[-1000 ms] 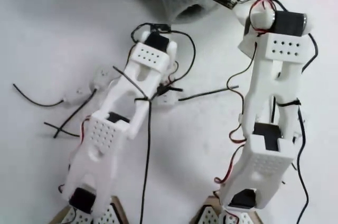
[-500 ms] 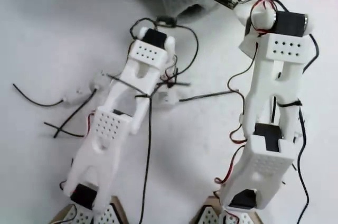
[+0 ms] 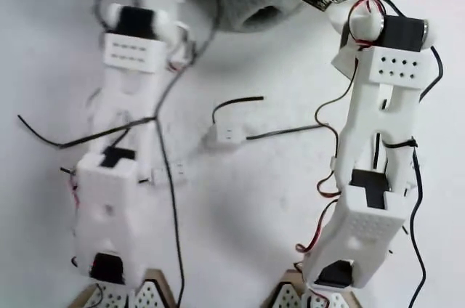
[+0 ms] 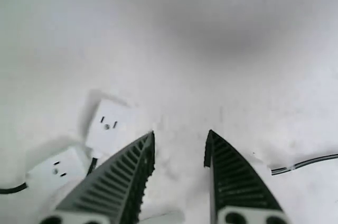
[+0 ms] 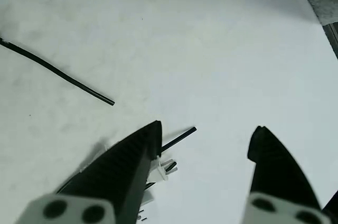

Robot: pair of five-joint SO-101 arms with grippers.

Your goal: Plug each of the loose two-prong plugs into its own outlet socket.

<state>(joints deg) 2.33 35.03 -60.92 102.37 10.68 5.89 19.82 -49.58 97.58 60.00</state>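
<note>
Plug pickup pending: nothing seated yet.
Your left end effector point(image 4: 179, 134) hangs open by two white square outlet sockets point(image 4: 108, 123); the right end effector point(image 5: 207, 127) gapes empty, a small white two-prong plug point(image 5: 161, 168) just beside it, so grasp that next. The left arm point(image 3: 120, 177) has swung leftward off the middle.

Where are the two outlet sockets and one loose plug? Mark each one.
outlet socket point(image 4: 109, 123), left wrist view, its slotted face.
corded outlet socket point(image 4: 54, 169), left wrist view, its slotted face.
two-prong plug point(image 5: 160, 170), right wrist view, its white body.
</note>
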